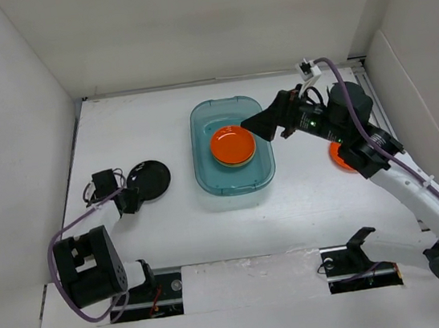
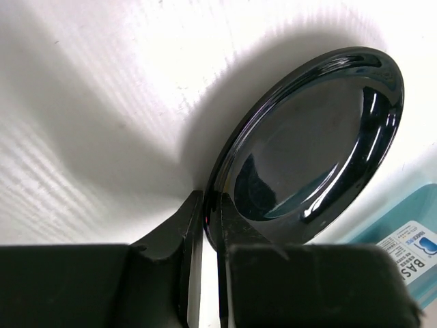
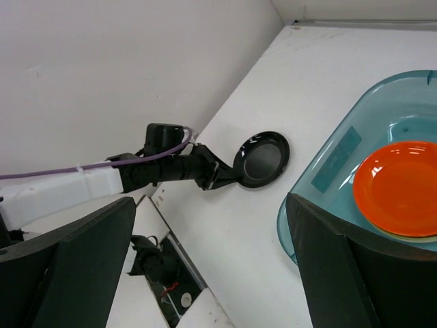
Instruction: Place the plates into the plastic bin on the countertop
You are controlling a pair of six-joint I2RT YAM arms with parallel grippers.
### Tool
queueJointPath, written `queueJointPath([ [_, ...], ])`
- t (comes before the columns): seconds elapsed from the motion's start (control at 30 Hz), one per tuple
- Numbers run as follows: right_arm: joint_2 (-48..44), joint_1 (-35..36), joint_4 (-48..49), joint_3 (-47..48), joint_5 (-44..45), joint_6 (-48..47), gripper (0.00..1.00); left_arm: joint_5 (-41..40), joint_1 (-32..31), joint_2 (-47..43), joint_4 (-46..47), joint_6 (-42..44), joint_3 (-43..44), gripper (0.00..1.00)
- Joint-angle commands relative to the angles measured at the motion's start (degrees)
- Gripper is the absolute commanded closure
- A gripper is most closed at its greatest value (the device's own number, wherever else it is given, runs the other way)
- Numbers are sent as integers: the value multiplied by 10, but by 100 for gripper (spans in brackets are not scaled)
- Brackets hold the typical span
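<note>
The left gripper [image 1: 131, 198] is clamped on the rim of a black plate [image 1: 150, 179] near the surface's [image 1: 173, 243] left edge. The plastic bin [image 1: 199, 130] lies to its right, past the plate. The right gripper [image 1: 261, 124] hangs over the bin, fingers apart.

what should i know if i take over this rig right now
Left gripper: shut on the rim of the black plate, left of the plastic bin.
Right gripper: open, empty, over the bin.
Done: an orange plate lies in the bin on top of another plate.
To do: the black plate, plus a second orange plate on the countertop under the right arm.
</note>
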Motion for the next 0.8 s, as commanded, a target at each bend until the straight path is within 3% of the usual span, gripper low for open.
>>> queueJointPath([
  [0.0,-17,-6,24,-2,0,2,4,-49,0,36,-66,28,6,100],
  [0.23,-64,-44,6,-46,65,16,4,-60,0,-127,-80,73,136,100],
  [0.33,-70,-57,-19,-68,85,16,4,28,0,-126,-39,139,210,100],
  [0.4,-84,-65,-27,-84,118,16,4,117,-13,-71,-24,163,246,100],
  [0.5,-100,-95,-47,-118,172,49,0,124,-85,1,-22,208,316,100],
  [0.53,-106,-103,-47,-131,201,54,0,117,-150,16,-22,214,347,100],
  [0.63,-131,-133,-64,-172,256,83,0,92,-237,73,-6,214,389,100],
  [0.67,-138,-150,-64,-180,256,88,0,85,-278,87,-6,214,413,100],
  [0.77,-170,-172,-80,-195,245,94,0,85,-323,148,-6,219,450,100],
])
